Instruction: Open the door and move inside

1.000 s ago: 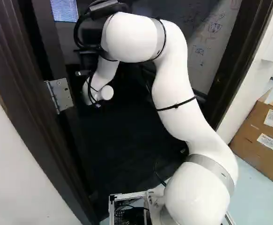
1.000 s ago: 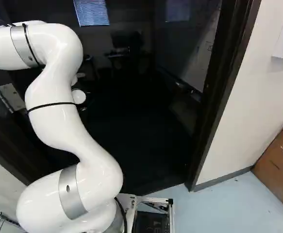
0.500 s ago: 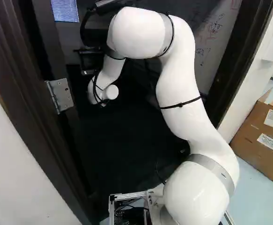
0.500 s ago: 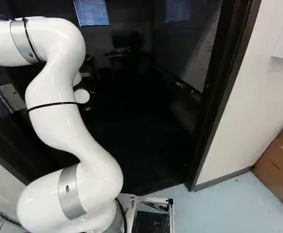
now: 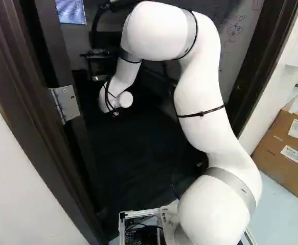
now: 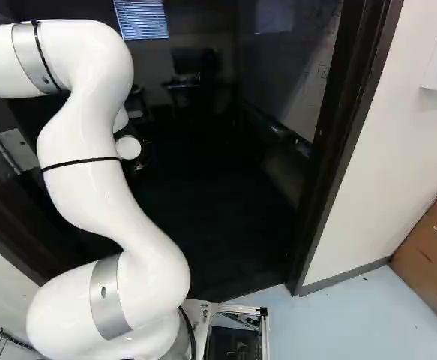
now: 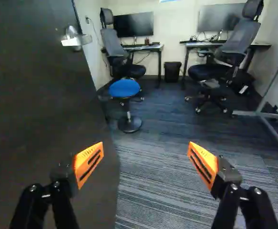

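Wrist view: gripping nothing, with tool (image 7: pixel 146 145) spread wide; reaching past doorframe (image 6: pixel 345 135), beside opened door (image 7: pixel 38 119), clear of handle (image 7: pixel 76 41), likely for pushing door back before entry.

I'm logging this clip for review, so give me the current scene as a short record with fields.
door: dark door panel, standing open
handle: silver metal lever on the door, not held
gripper: black with orange pads, open, nothing gripped; whether it touches the door, cannot tell
arm: white, jointed, reaching through the doorway
base: seems to be at the threshold, not yet inside
room beyond: blue round-seated stool, black wastebasket, striped dark carpet
outside: brown cardboard box, right of the doorway in the left base view
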### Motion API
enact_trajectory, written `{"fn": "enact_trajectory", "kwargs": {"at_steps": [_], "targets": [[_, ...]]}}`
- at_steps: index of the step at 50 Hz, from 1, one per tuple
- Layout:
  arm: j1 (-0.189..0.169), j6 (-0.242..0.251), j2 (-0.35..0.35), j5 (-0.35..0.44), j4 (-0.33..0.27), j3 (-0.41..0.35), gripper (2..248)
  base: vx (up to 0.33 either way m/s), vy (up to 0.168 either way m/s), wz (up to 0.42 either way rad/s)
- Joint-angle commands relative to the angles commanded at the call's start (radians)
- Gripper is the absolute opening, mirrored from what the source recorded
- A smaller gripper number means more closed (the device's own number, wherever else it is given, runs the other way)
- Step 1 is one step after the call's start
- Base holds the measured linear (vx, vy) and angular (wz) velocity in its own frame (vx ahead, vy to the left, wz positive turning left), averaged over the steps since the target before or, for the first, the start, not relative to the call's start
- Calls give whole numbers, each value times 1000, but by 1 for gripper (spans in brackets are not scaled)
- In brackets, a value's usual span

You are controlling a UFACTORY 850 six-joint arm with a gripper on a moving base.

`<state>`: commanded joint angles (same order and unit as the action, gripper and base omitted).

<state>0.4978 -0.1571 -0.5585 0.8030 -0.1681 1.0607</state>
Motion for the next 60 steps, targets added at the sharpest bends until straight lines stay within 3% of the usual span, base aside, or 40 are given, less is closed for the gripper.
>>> {"fn": "enact_trajectory", "kwargs": {"at_steps": [30,60], "targets": [[-84,26,141,12,28,-163,247,0,0,0],[-220,69,369,31,74,-429,247,0,0,0]]}}
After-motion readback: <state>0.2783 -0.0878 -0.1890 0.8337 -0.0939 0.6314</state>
